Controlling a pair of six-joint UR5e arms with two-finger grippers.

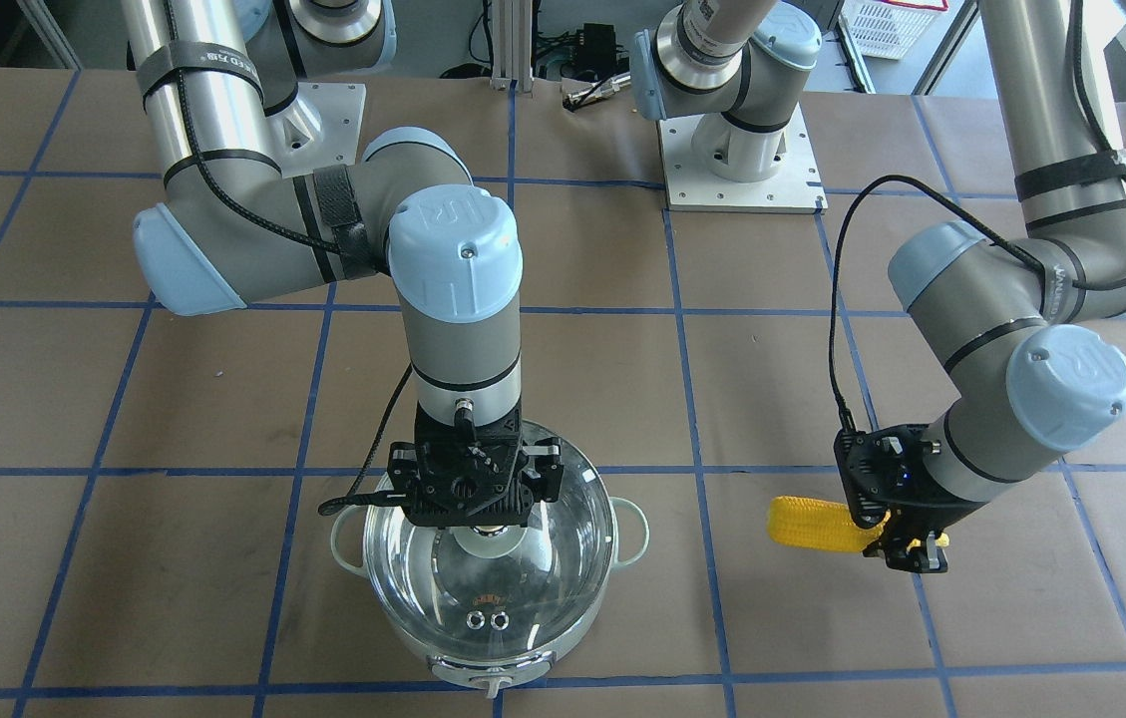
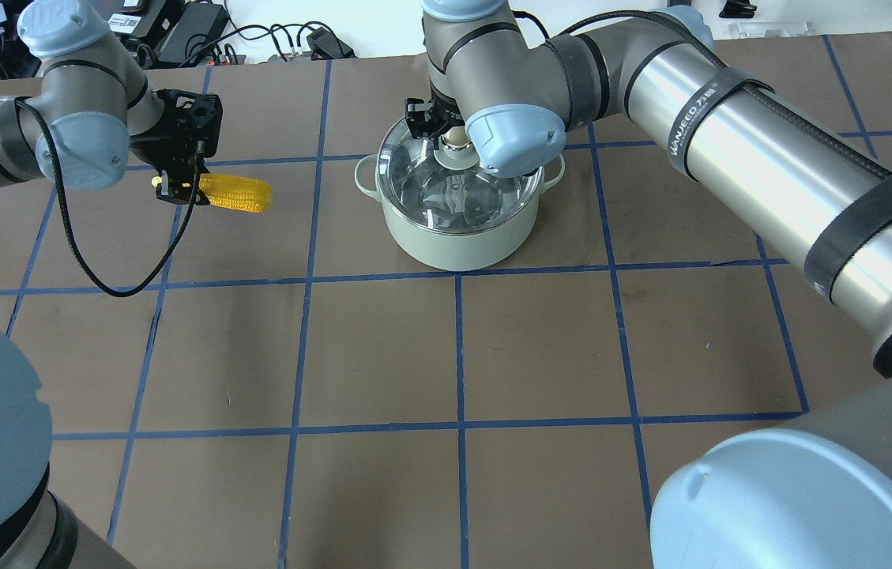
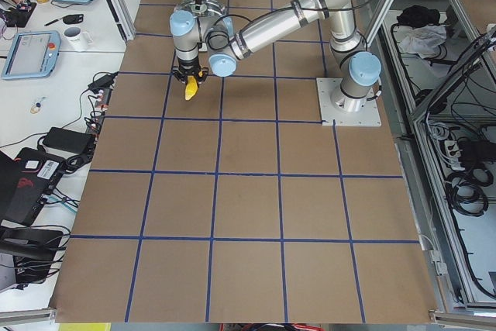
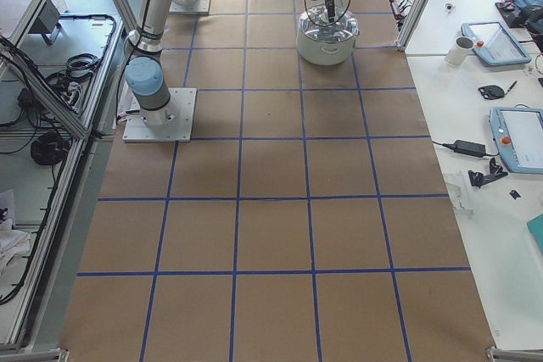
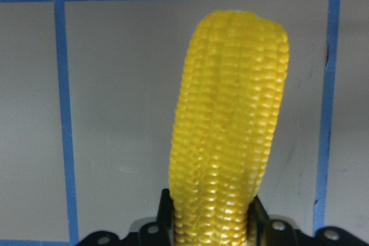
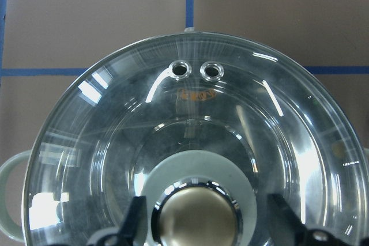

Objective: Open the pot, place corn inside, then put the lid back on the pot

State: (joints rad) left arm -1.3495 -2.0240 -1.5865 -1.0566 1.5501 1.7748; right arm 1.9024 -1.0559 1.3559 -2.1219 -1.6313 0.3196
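From overhead, I see the pot [image 2: 453, 237] on the worktop [image 2: 382, 356] with the lid [image 2: 430, 186] seated on it. The right gripper [image 2: 452, 144] hangs over the lid's knob [image 2: 458, 138]. At the pot's 9 o'clock, well apart, the left gripper [image 2: 173, 190] has the corn [image 2: 236, 194] by one end, its free end pointing to 3 o'clock.

In the front-facing view the corn lies at the pot's 3 o'clock, and the lid's vent holes [image 1: 474, 621] sit at its 6 o'clock.

My left wrist camera shows the fingers [image 5: 165, 211] clamped on the corn's base.

My right wrist camera shows that gripper's fingers apart, one on each side of the knob, with the vent holes at 12 o'clock.
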